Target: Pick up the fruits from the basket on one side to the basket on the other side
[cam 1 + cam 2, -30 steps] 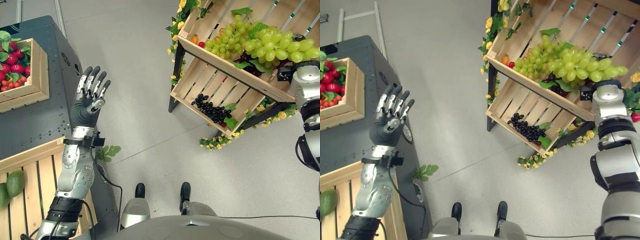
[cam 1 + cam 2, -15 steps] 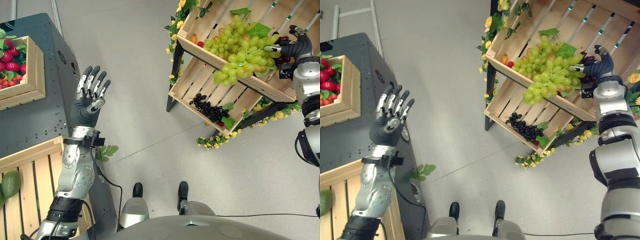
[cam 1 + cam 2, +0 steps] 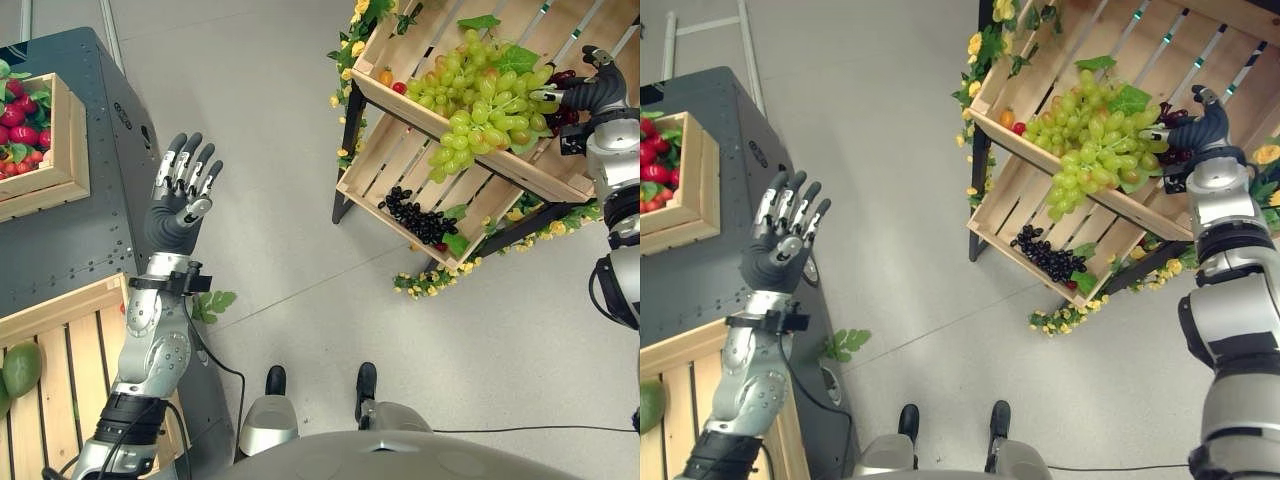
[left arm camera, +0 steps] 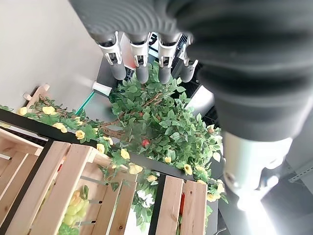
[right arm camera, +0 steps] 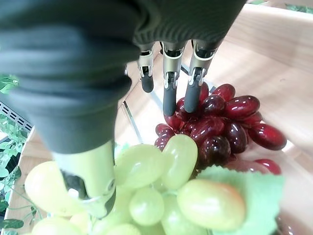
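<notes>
The right hand (image 3: pixel 1200 118), fingers straight and relaxed, reaches over the green grapes (image 3: pixel 1090 150) in the upper crate (image 3: pixel 1015 70), having just let go of the bunch, so it should draw away, leaving the bunch beside the red grapes (image 5: pixel 225 122).

Head stereo pair looks down, sharing wooden crates (image 3: pixel 455 150); 2 wrist cameras look close along own hands.

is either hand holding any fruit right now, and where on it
No. The right hand hangs open over the green grapes and red grapes in the crate, fingers straight. The left hand is open and empty.
</notes>
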You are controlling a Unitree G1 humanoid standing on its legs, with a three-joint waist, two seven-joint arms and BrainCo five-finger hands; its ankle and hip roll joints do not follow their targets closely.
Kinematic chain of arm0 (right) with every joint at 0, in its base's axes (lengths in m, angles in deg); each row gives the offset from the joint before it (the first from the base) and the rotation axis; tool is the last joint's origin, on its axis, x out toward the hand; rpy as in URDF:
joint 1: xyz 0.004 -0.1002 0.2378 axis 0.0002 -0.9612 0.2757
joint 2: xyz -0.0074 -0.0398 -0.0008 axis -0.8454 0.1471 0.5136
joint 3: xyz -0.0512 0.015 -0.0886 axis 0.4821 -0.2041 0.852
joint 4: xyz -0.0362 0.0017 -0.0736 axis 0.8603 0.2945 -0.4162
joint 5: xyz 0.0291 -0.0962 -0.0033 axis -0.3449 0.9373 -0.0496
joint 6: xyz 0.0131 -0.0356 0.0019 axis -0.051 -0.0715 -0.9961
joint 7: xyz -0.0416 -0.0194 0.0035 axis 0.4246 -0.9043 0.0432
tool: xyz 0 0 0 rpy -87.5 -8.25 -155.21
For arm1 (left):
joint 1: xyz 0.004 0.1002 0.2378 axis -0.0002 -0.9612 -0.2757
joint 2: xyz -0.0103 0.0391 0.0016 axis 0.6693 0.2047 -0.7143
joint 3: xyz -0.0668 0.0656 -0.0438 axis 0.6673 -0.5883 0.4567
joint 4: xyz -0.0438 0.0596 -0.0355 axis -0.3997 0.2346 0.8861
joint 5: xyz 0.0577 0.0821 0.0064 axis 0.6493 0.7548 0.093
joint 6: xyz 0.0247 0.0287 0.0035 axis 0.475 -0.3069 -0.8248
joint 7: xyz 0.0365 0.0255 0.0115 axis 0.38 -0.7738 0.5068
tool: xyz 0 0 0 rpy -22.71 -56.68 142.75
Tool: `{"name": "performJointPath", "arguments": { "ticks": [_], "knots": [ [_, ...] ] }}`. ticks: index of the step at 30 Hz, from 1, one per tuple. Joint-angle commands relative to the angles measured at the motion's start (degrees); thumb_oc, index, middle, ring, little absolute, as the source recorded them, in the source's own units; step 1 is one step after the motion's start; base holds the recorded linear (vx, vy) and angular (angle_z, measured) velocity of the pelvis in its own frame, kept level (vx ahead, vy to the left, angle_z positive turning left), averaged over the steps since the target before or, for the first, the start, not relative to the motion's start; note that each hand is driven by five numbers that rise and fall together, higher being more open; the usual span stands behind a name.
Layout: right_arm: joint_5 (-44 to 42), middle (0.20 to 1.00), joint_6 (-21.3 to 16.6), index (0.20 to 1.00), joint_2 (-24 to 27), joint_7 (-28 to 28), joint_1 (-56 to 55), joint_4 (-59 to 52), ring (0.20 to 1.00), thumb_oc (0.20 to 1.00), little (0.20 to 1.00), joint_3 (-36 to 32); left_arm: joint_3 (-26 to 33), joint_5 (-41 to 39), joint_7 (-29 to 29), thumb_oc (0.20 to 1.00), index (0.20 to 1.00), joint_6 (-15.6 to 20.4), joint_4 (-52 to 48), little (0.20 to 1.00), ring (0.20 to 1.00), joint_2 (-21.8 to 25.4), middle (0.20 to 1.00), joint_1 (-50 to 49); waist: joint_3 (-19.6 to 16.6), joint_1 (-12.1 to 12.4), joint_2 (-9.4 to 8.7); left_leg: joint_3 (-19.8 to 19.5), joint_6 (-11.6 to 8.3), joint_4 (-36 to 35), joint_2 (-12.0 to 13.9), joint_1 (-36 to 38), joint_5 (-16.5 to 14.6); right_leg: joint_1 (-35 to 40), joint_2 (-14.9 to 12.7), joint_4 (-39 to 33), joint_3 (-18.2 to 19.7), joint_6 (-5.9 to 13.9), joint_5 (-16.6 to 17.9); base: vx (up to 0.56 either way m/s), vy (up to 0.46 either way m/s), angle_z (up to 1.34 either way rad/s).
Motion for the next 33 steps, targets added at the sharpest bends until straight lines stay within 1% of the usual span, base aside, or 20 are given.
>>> {"name": "performJointPath", "arguments": {
  "ticks": [1,4,6,9,10,11,12,13,15,17,18,23,27,29,31,32,33],
  "knots": [
    [2.1,1.000,-2.0,1.000,1.5,-3.0,8.0,-1.3,1.000,1.000,1.000,4.9,-0.4,-0.4,0.3,1.000,1.000,2.6,-6.7,1.000,1.000,2.1,1.000,0.7,-1.6,-1.4,-1.41,-0.8,-0.26,-1.0,-1.8,-1.2,2.9,3.2,0.0,1.2,-0.7,2.53,-2.7,0.00,0.000,0.00],
    [3.2,1.000,-2.0,1.000,2.0,-4.2,8.0,-1.3,1.000,1.000,1.000,4.8,-0.6,-0.6,0.4,1.000,1.000,2.7,-6.7,1.000,1.000,2.2,1.000,1.0,-1.8,-1.5,-1.26,-0.8,-0.17,-1.0,-2.0,-0.9,2.8,3.4,-0.1,1.2,-0.6,2.53,-2.8,0.00,0.000,0.00],
    [5.7,1.000,-2.1,1.000,2.6,-5.4,8.1,-3.5,1.000,1.000,1.000,5.2,-0.5,-0.2,0.7,1.000,1.000,2.8,-6.4,1.000,1.000,2.3,1.000,1.4,-1.9,-1.7,-1.15,-0.7,-0.13,-1.1,-2.1,-0.8,2.7,3.5,-0.2,1.1,-0.5,2.60,-2.8,0.00,0.009,-0.02],
    [8.2,1.000,-2.5,1.000,4.1,-6.8,5.9,-11.6,1.000,1.000,1.000,3.9,0.1,0.7,1.0,1.000,1.000,3.1,-6.2,1.000,1.000,1.9,1.000,1.8,-2.1,-2.3,-0.83,-0.4,-0.03,-1.2,-2.2,-0.6,2.5,3.6,-0.3,1.1,-0.4,2.64,-2.8,0.01,0.020,-0.06],
    [8.2,1.000,-3.0,1.000,4.5,-7.2,4.7,-13.8,1.000,1.000,1.000,2.8,0.3,0.8,1.0,1.000,1.000,3.2,-6.1,1.000,1.000,1.7,1.000,1.9,-2.1,-2.4,-0.72,-0.4,-0.01,-1.2,-2.2,-0.4,2.4,3.7,-0.3,1.1,-0.3,2.67,-2.9,-0.03,0.014,-0.05],
    [8.2,1.000,-3.3,1.000,4.8,-7.7,3.3,-16.1,1.000,1.000,1.000,1.6,0.4,1.0,1.3,1.000,1.000,3.5,-6.0,1.000,1.000,1.6,1.000,2.0,-2.1,-2.5,-0.69,-0.3,0.06,-1.1,-2.3,-0.7,3.1,3.4,-0.4,1.3,-0.2,2.61,-2.3,0.02,0.012,-0.04],
    [8.1,1.000,-3.8,1.000,5.2,-7.8,2.1,-18.3,1.000,1.000,1.000,0.6,0.7,1.1,1.3,1.000,1.000,3.6,-6.0,1.000,1.000,1.3,1.000,2.0,-2.4,-2.8,-0.50,-0.3,0.06,-1.2,-2.3,-0.3,2.4,3.9,-0.5,1.1,-0.2,2.68,-2.9,-0.02,0.006,-0.05],
    [7.2,1.000,-4.4,1.000,5.4,-8.1,-0.4,-21.8,1.000,1.000,1.000,-1.7,1.0,1.3,1.4,1.000,1.000,3.8,-5.8,1.000,1.000,0.9,1.000,2.2,-2.4,-3.0,-0.35,-0.2,0.13,-1.1,-2.4,-0.5,3.0,3.6,-0.6,1.3,-0.1,2.61,-2.4,0.04,0.010,-0.07],
    [7.8,1.000,-5.0,1.000,5.7,-8.3,-5.5,-27.7,1.000,1.000,1.000,-5.8,1.7,1.9,1.7,1.000,1.000,4.0,-5.6,1.000,1.000,0.7,1.000,2.1,-2.7,-3.1,-0.29,-0.2,0.23,-1.2,-2.5,-0.2,2.8,4.0,-0.7,1.2,-0.1,2.58,-2.5,0.01,0.008,-0.06],
    [9.0,1.000,-5.9,1.000,5.3,-8.8,-12.6,-33.8,1.000,1.000,1.000,-11.4,2.7,2.5,1.9,1.000,1.000,4.1,-4.9,1.000,1.000,-0.2,1.000,2.2,-3.0,-3.6,0.28,-0.1,0.40,-1.2,-2.6,0.2,2.5,4.4,-1.0,1.2,-0.2,2.61,-2.8,0.02,0.005,-0.01],
    [9.1,1.000,-5.7,1.000,5.3,-8.8,-13.4,-34.3,1.000,1.000,1.000,-12.0,2.5,2.5,1.9,1.000,1.000,4.1,-5.0,1.000,1.000,0.0,1.000,2.1,-3.1,-3.4,0.10,-0.2,0.40,-1.2,-2.6,0.2,2.5,4.5,-1.0,1.2,-0.2,2.61,-2.8,0.00,0.000,0.00],
    [9.9,1.000,-7.2,1.000,3.5,-6.7,-25.3,-45.5,1.000,1.000,1.000,-19.9,3.9,3.4,1.5,1.000,1.000,4.1,-4.5,1.000,1.000,-1.5,1.000,2.0,-3.9,-4.0,0.72,-0.2,0.70,-1.2,-3.0,1.1,2.0,5.5,-1.4,1.2,-0.2,2.62,-3.2,0.02,0.007,-0.01],
    [8.9,1.000,-7.9,1.000,2.4,-5.1,-30.4,-49.9,1.000,1.000,1.000,-23.4,4.4,3.7,1.5,1.000,1.000,3.9,-4.4,1.000,1.000,-2.1,1.000,1.7,-4.5,-4.2,0.78,-0.3,0.73,-1.2,-3.2,1.4,1.8,6.0,-1.5,1.1,-0.5,2.71,-3.3,0.00,0.000,0.00],
    [6.5,1.000,-8.6,1.000,1.2,-3.3,-33.3,-51.6,1.000,1.000,1.000,-24.7,4.8,4.0,1.6,1.000,1.000,3.9,-4.2,1.000,1.000,-2.4,1.000,1.4,-4.7,-4.3,0.82,-0.3,0.74,-1.2,-3.3,1.6,1.8,6.4,-1.7,1.1,-0.6,2.76,-3.4,0.00,0.000,0.00],
    [5.2,1.000,-8.6,1.000,1.5,-0.7,-36.9,-54.9,1.000,1.000,1.000,-26.1,5.5,4.2,1.6,1.000,1.000,3.6,-3.8,1.000,1.000,-2.9,1.000,0.8,-5.0,-4.6,0.85,-0.3,0.73,-1.2,-3.4,1.8,1.7,6.6,-1.8,1.0,-0.7,2.81,-3.5,0.00,0.000,0.00],
    [1.4,1.000,-9.7,1.000,0.2,1.1,-39.8,-56.6,1.000,1.000,1.000,-27.5,5.9,4.2,1.7,1.000,1.000,3.4,-3.0,1.000,1.000,-3.4,1.000,0.0,-5.3,-4.8,0.94,-0.3,0.77,-1.2,-3.5,1.9,1.6,6.8,-1.9,1.0,-0.8,2.87,-3.4,0.00,0.000,0.00],
    [1.4,1.000,-9.7,1.000,0.2,1.2,-40.1,-56.7,1.000,1.000,1.000,-27.7,5.8,4.2,1.7,1.000,1.000,3.4,-3.0,1.000,1.000,-3.3,1.000,0.0,-5.4,-4.7,0.89,-0.3,0.77,-1.2,-3.5,1.9,1.6,6.8,-1.9,1.0,-0.8,2.87,-3.4,0.00,0.000,0.00]
  ]
}}
